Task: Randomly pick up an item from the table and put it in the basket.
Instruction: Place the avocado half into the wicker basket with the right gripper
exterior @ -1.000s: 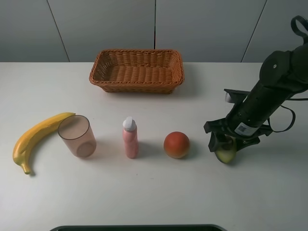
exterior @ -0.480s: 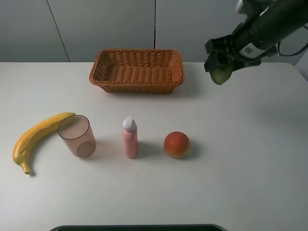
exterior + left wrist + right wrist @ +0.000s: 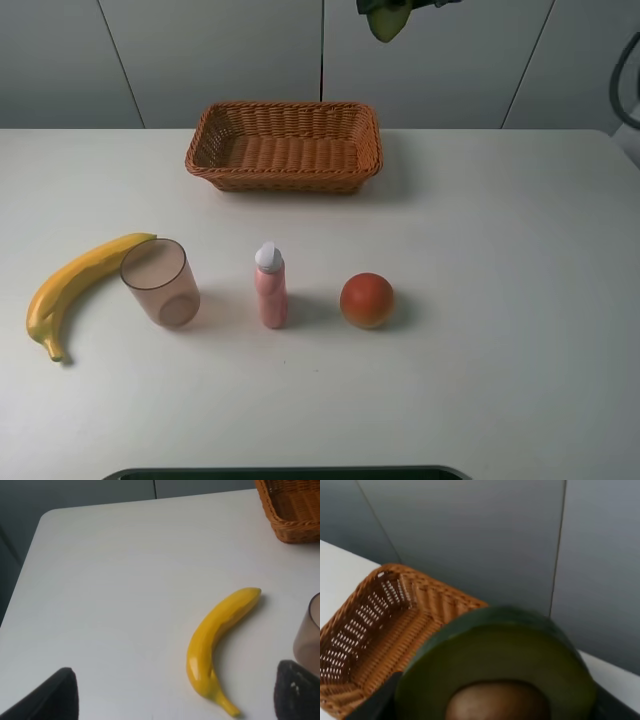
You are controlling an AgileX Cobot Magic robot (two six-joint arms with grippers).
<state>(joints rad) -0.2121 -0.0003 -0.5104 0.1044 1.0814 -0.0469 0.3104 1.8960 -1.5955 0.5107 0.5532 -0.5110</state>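
Observation:
The halved avocado [image 3: 385, 20] hangs high at the top edge of the exterior view, above and behind the right end of the brown wicker basket [image 3: 285, 147]. My right gripper [image 3: 400, 6] is shut on it; only a sliver of the gripper shows there. In the right wrist view the avocado [image 3: 495, 665] fills the frame, cut face and brown pit toward the camera, with the basket [image 3: 380, 630] to its left. My left gripper [image 3: 175, 700] is open and empty over the white table [image 3: 500, 250], near the yellow banana [image 3: 217, 635].
On the table's front row lie a banana [image 3: 75, 285], a translucent pink cup [image 3: 160, 282], a pink bottle [image 3: 270, 286] and a round red-orange fruit [image 3: 367, 300]. The cup's edge [image 3: 307, 640] shows in the left wrist view. A dark strip [image 3: 280, 473] lies at the front edge.
My right gripper lifted the avocado off the table's right side, then carried it up and leftward toward the basket, nearly out of the top of the view. Nothing else moved.

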